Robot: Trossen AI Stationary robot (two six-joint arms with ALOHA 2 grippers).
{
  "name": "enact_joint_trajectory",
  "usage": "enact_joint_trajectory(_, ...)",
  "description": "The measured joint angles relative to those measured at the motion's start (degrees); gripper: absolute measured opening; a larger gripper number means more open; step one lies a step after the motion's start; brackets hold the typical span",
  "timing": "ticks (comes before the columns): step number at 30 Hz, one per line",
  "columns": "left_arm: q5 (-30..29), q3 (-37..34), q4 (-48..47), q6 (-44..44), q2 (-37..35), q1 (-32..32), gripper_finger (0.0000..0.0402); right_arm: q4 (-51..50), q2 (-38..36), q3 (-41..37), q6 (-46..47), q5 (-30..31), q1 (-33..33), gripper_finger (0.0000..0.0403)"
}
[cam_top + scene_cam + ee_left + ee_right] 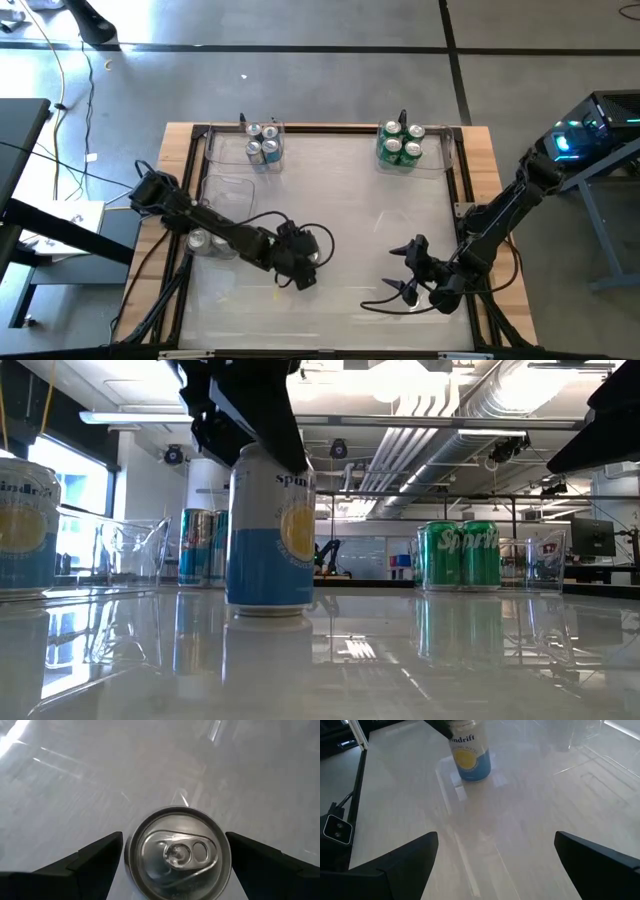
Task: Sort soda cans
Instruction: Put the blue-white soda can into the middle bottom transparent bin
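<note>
A: Two arms are working over the desk (330, 215). What is the left gripper (300, 262) doing?

B: It is hanging straight above a blue and white can (270, 530) that is standing upright near the middle of the desk. Its jaws are standing wide, one on each side of the can's top, with no clear gap on either side, but nothing is being held yet.

A: And the right gripper (408, 270)?

B: It is waiting low near the right edge, jaws spread wide and empty.

A: Where are the other cans sitting?

B: Green cans (400, 145) are clustering at the far right, blue cans (263, 143) at the far left, and silver-topped cans (208, 242) under the left arm.
</note>
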Motion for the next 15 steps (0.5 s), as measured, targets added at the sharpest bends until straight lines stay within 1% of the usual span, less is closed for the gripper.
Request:
enact_joint_trajectory(4, 1.74, 0.00, -0.03, 1.41, 0.24, 1.06, 0.0327, -0.01, 0.00, 0.00, 0.21, 0.00, 0.00, 0.0397)
enact_joint_trajectory(8, 3.50, 0.00, -0.12, 3.45, 0.03, 1.85, 0.0293, -0.01, 0.00, 0.00, 0.20, 0.02, 0.00, 0.0397)
enact_joint_trajectory(10, 5.36, 0.01, -0.05, 6.78, -0.06, 2.21, 0.0283, 0.00, 0.00, 0.00, 0.20, 0.05, 0.00, 0.0397)
enact_joint_trajectory(14, 10.02, 0.35, -1.63, 16.26, -0.18, 3.79, 0.0283, 0.00, 0.02, 0.01, 0.65, 0.05, 0.00, 0.0397)
enact_joint_trajectory(15, 10.23, 0.62, -2.70, 19.33, -0.24, 4.05, 0.0283, 0.00, 0.02, 0.00, 0.66, 0.05, 0.00, 0.0397)
